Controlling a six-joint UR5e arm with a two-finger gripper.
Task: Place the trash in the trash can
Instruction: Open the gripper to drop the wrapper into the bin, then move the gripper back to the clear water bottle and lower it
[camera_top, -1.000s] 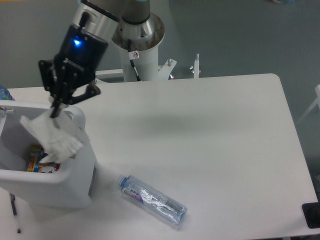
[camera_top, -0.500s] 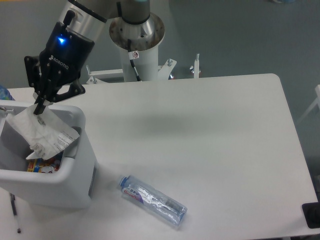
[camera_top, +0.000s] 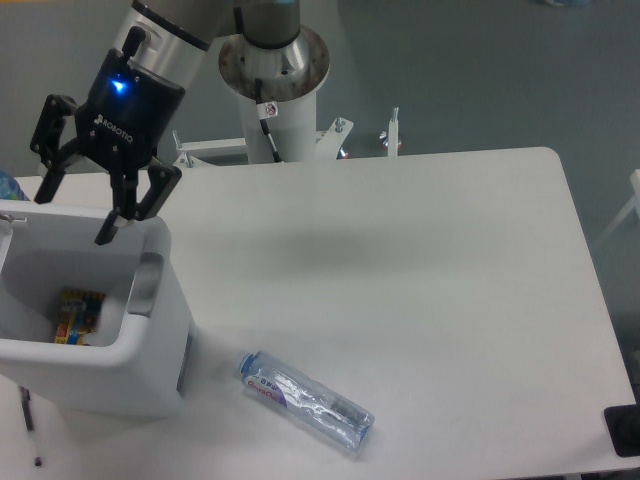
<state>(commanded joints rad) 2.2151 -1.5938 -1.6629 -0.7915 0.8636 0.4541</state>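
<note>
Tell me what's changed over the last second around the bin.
The tool slid left over the white boxy plastic bin, then opened and let go of the whitish packet, which is no longer in view. The clear plastic bottle with a blue cap stayed lying on the white table.

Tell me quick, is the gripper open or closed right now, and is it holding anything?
Gripper: open, fingers spread wide, holding nothing, poised over the back rim of the trash can.
</note>
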